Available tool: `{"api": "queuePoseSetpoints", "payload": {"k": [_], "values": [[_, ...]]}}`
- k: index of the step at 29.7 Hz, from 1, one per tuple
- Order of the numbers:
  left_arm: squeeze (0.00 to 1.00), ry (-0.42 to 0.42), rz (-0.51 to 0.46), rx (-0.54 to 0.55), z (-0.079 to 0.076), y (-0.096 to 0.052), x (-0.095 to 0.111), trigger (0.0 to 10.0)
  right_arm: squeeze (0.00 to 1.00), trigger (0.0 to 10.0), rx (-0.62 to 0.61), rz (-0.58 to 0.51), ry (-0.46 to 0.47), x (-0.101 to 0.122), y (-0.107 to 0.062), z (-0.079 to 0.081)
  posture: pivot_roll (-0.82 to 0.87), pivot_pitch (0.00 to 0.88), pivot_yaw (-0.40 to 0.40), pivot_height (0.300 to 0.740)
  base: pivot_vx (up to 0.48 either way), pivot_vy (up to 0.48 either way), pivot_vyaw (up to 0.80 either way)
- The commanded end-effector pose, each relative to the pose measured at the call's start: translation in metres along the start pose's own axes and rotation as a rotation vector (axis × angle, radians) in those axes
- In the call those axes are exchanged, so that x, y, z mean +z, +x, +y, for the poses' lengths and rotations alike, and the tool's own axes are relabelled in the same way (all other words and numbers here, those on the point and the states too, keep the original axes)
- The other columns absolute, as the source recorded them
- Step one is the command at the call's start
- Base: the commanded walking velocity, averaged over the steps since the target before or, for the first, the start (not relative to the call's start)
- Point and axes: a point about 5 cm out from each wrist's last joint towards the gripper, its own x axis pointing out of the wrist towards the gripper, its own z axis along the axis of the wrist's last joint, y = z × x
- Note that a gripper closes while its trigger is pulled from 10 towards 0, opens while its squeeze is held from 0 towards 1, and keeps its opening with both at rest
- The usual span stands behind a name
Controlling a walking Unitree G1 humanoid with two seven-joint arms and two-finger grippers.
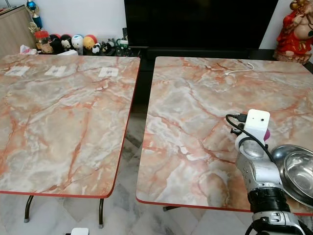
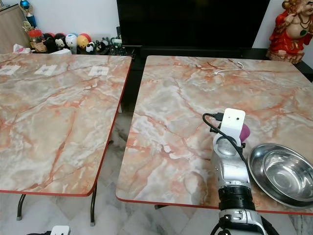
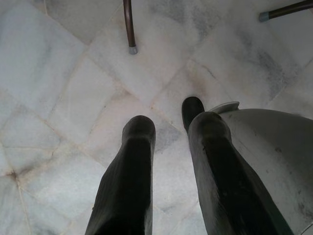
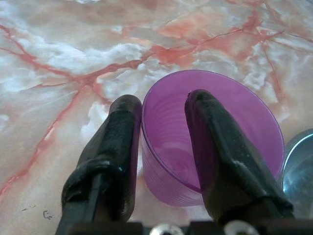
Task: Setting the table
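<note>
Right gripper (image 4: 164, 147) pinching one purple cup (image 4: 254, 117), one steel bowl (image 2: 283, 174) beside; two tables (image 1: 63, 117)

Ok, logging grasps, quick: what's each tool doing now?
Left tool: open, empty, hanging above the floor.
Right tool: closed on the purple cup wall.

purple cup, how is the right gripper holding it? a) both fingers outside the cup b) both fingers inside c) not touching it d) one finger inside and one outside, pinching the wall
d: in the right wrist view the right gripper has one black finger inside the purple cup and the other outside, with the cup's wall pinched between them above the marble table.
</note>
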Motion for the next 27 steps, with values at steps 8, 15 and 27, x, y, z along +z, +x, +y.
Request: {"api": "queuePoseSetpoints", "payload": {"k": [8, 15, 27], "values": [[0.0, 0.0, 0.019, -0.003, 0.0003, -0.0006, -0.0033, 10.0, 0.0, 10.0, 0.0, -0.021, 0.008, 0.0063, 0.0024, -0.0006, -0.02, 0.011, -0.02, 0.74, 0.0, 0.0, 0.0], [0.0, 0.001, 0.018, -0.003, 0.0002, -0.0006, -0.0033, 10.0, 0.0, 10.0, -0.015, -0.021, 0.005, 0.0053, 0.0046, -0.0048, -0.02, 0.011, -0.019, 0.74, 0.0, 0.0, 0.0], [0.0, 0.001, 0.018, -0.001, 0.0006, -0.0007, -0.0034, 10.0, 0.0, 10.0, -0.012, -0.04, 0.034, 0.0047, 0.0107, -0.0099, -0.02, 0.01, -0.019, 0.74, 0.0, 0.0, 0.0]]}}
